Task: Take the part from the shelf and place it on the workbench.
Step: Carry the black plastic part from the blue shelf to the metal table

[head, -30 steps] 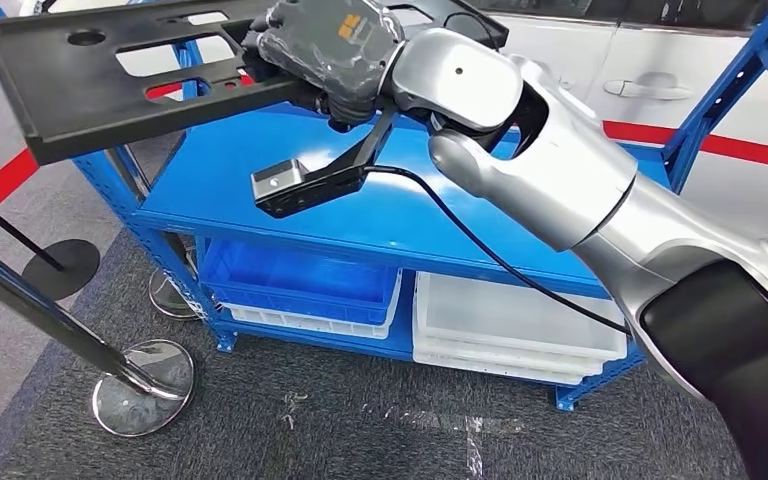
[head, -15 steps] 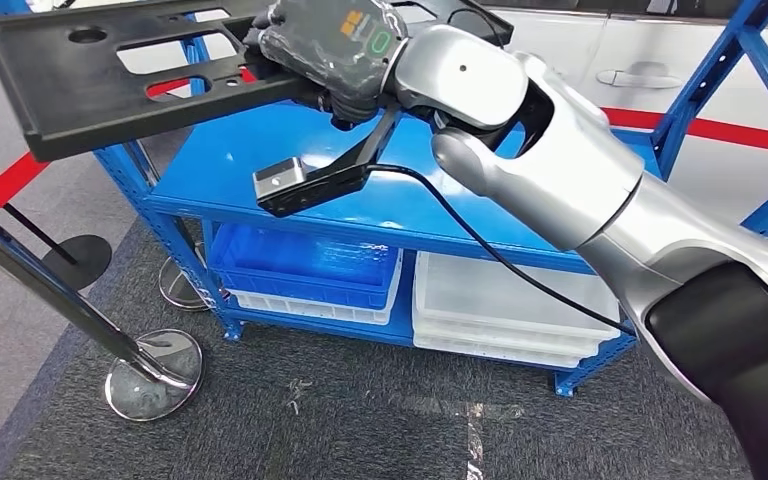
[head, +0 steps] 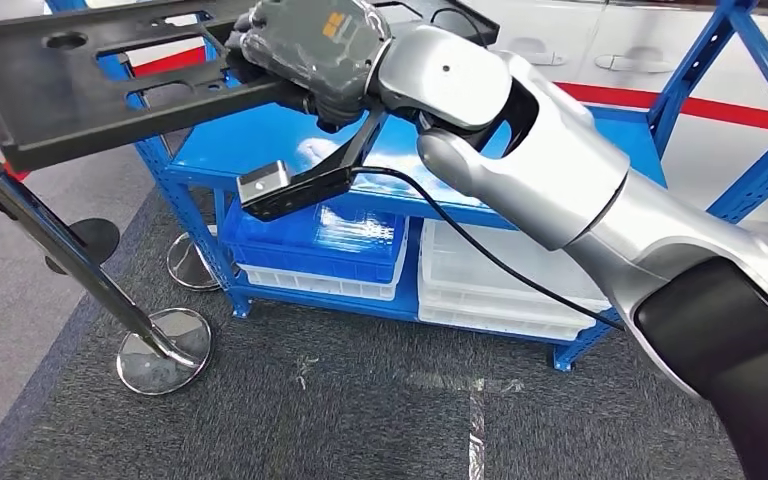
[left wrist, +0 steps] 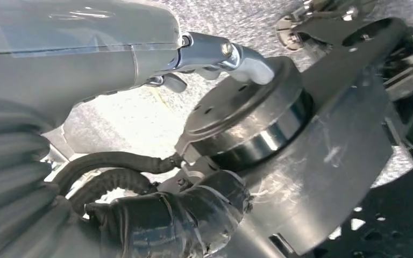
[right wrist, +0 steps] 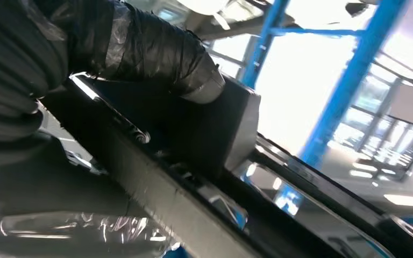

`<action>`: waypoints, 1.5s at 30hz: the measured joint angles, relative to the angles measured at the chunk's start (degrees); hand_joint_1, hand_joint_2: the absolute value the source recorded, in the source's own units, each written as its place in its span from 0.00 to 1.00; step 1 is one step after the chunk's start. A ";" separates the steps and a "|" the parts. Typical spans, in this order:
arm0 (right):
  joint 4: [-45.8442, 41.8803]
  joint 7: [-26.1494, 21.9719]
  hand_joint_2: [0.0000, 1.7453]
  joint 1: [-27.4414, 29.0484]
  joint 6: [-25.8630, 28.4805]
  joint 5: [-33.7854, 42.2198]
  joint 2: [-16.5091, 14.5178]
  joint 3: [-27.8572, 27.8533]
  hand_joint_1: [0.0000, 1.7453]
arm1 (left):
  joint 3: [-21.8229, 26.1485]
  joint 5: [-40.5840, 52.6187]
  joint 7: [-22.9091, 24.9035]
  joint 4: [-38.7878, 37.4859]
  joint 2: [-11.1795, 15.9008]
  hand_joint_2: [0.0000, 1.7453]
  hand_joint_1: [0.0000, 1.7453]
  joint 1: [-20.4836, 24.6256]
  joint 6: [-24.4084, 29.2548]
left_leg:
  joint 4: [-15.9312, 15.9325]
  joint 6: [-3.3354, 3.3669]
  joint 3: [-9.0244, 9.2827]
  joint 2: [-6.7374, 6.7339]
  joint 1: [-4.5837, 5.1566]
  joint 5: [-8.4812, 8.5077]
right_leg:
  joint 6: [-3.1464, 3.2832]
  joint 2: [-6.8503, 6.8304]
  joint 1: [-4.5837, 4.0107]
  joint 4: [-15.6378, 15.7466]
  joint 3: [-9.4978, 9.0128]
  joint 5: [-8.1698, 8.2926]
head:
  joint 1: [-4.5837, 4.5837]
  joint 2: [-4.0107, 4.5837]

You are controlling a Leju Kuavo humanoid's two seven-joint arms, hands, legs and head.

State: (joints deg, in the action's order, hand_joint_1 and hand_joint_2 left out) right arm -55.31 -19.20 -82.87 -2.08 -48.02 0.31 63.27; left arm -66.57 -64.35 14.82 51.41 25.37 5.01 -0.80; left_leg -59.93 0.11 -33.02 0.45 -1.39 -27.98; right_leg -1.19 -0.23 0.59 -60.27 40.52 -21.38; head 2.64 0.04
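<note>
right hand (head: 310, 50) gripping the black part (head: 90, 85) by its near edge, holding it in the air above the blue shelf's (head: 290, 150) left front corner, left hand (left wrist: 113, 59) open, holding nothing, stanchion (head: 70, 260) standing beside the shelf

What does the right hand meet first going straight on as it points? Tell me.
Only the black part it grips, which extends ahead of the right hand; beyond that the way looks free, though depth is unclear.

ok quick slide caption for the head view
Right hand holds a black panel above the blue shelf, with bins below.
</note>
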 joint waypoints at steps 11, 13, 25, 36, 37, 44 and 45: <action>0.49 -0.05 1.00 -0.14 -0.16 0.01 -0.35 0.27 1.00 | -0.01 0.06 -0.35 -0.04 0.23 1.00 0.00 0.01 -0.90 | 0.22 0.68 -6.91 -0.11 0.59 6.48 | 1.86 0.15 -1.22 -0.90 -9.40 -7.30 | -0.05 -0.01; 0.61 -0.07 1.00 -0.35 -0.14 0.00 -0.53 0.28 1.00 | -0.01 0.09 -0.48 -0.06 0.32 1.00 0.00 0.00 -1.22 | 0.84 -0.04 -6.95 -0.15 0.41 7.63 | 2.05 0.12 -1.53 1.76 -10.46 -7.37 | -0.23 -0.01; 2.01 -0.24 1.00 -0.73 0.06 0.22 -1.61 1.27 1.00 | -0.03 0.76 -1.39 -1.44 0.87 1.00 0.00 0.25 -3.24 | -5.72 -3.07 -2.06 -0.03 -0.45 0.37 | 2.23 -0.32 -0.53 0.82 -1.50 -0.18 | 0.08 0.00; 3.00 -0.28 1.00 -0.77 0.15 0.36 -1.77 1.38 1.00 | -0.05 1.16 -1.69 -2.06 1.12 1.00 0.00 0.37 -3.56 | -0.35 0.99 -4.63 -0.31 -0.21 3.63 | -0.31 0.11 -0.37 -16.22 4.22 -10.48 | -0.27 0.00; 3.08 -0.28 1.00 -0.76 0.14 0.37 -1.80 1.38 1.00 | -0.05 1.16 -1.70 -2.14 1.12 1.00 0.00 0.35 -3.56 | -0.37 0.90 -5.46 -0.30 -0.21 4.26 | -0.23 0.11 -0.38 -16.31 3.07 -9.56 | -0.27 0.00; 3.34 -0.24 1.00 -1.18 0.15 0.46 -2.53 1.38 1.00 | -0.05 1.17 -1.82 -2.43 1.11 1.00 0.00 0.29 -3.68 | 0.93 -1.07 -7.68 -0.24 -0.19 8.49 | 1.67 0.15 -1.19 1.12 -9.79 -7.29 | -0.44 -0.01; 3.38 -0.22 1.00 -1.19 0.13 0.47 -2.56 1.40 1.00 | -0.07 1.19 -1.82 -2.44 1.14 1.00 0.00 0.26 -3.75 | 1.13 -1.39 -7.87 -0.21 -0.20 8.55 | 2.03 0.07 -1.07 1.68 -9.57 -6.53 | -0.58 0.00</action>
State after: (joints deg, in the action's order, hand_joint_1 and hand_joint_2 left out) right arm -51.93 -19.41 -84.06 -1.95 -47.55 -2.25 64.67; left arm -66.64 -63.16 13.00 48.96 26.51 5.28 -4.55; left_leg -58.80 -1.28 -40.89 0.25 -1.59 -19.44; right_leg 0.84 -0.16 -0.48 -58.59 30.95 -27.91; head 2.06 0.04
